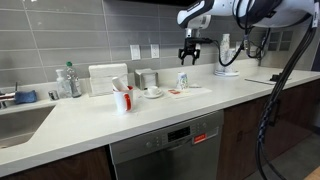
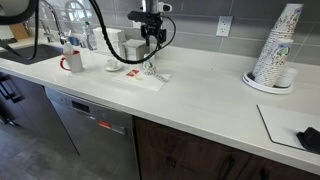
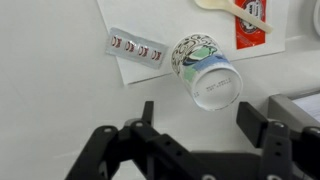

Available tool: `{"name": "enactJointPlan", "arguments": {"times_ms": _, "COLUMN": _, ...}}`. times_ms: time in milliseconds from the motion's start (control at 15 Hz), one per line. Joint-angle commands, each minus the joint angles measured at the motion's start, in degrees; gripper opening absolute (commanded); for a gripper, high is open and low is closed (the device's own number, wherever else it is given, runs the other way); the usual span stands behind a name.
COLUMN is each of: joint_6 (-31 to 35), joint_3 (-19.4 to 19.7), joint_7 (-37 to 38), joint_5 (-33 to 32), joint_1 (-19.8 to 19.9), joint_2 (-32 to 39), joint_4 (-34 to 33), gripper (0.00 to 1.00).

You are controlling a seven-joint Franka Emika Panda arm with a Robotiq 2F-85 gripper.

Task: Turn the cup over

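Observation:
The cup (image 3: 205, 72) is small, white and tapered, with a blue-green print. It stands on a white sheet (image 3: 150, 72) on the counter, and its flat round end with small print faces the wrist camera. It also shows in both exterior views (image 1: 182, 80) (image 2: 150, 68). My gripper (image 3: 198, 112) is open and empty. It hangs straight above the cup without touching it, as both exterior views show (image 1: 190, 55) (image 2: 152, 40). In the wrist view the cup lies just beyond the two fingertips.
A foil packet strip (image 3: 135, 47), a red packet (image 3: 252, 30) and a wooden spoon (image 3: 230, 8) lie by the cup. A white mug with red things (image 1: 122, 98), a cup on a saucer (image 1: 153, 91) and a sink (image 1: 15, 120) are further along. A stack of paper cups (image 2: 275, 55) stands on the other side.

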State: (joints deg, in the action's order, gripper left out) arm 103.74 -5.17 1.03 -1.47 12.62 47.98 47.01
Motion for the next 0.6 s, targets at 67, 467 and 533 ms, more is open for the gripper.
{"name": "enactJointPlan", "arguments": {"times_ms": 67, "joint_6": 5.7, "joint_3": 1.96, "joint_7": -4.84, "joint_5": -7.87, "joint_1": -2.16, "joint_2": -9.6, "joint_4": 13.82, "gripper": 1.0}}
{"name": "enactJointPlan", "arguments": {"times_ms": 467, "joint_6": 8.06, "joint_3": 1.05, "joint_7": -5.34, "joint_5": -12.63, "joint_1": -3.02, "joint_2": -20.33, "joint_4": 27.72, "gripper": 1.0}}
{"name": "enactJointPlan", "arguments": {"times_ms": 533, "joint_6": 6.61, "joint_3": 0.28, "joint_7": -6.07, "joint_5": -10.83, "joint_1": -2.08, "joint_2": -22.42, "joint_4": 30.03, "gripper": 1.0}}
